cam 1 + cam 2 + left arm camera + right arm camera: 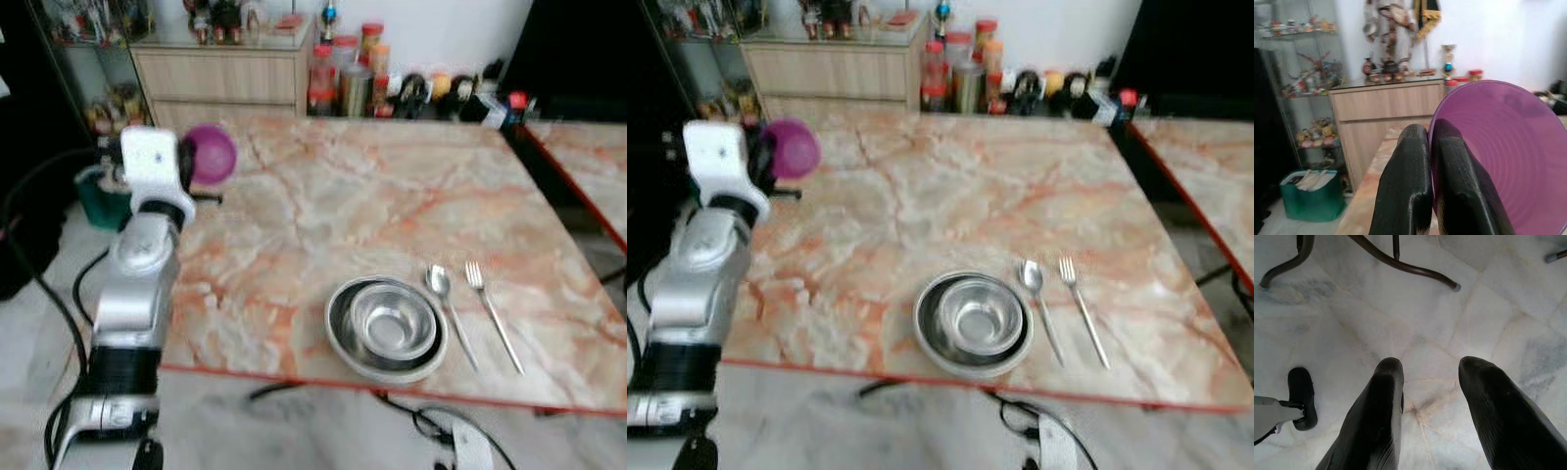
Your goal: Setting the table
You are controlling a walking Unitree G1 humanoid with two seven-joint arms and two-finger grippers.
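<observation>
Partly cut off in the wrist view, the purple cup (pixel 1503 156) sat clamped by its rim in the left pincer (pixel 1432 186) above the worktop's (pixel 392 206) left edge, while the right pincer (pixel 1449 421) hung parted over the floor.

My left arm (pixel 137 294): silver metallic shell segments, a black ribbed collar low down, a white boxy wrist housing (pixel 152 157) on top. Black cables loop beside it. Left gripper (pixel 1432 183): two long, glossy black fingers with rounded tips. Right gripper (pixel 1447 396): the same black, tapered fingers, finely ridged.
</observation>
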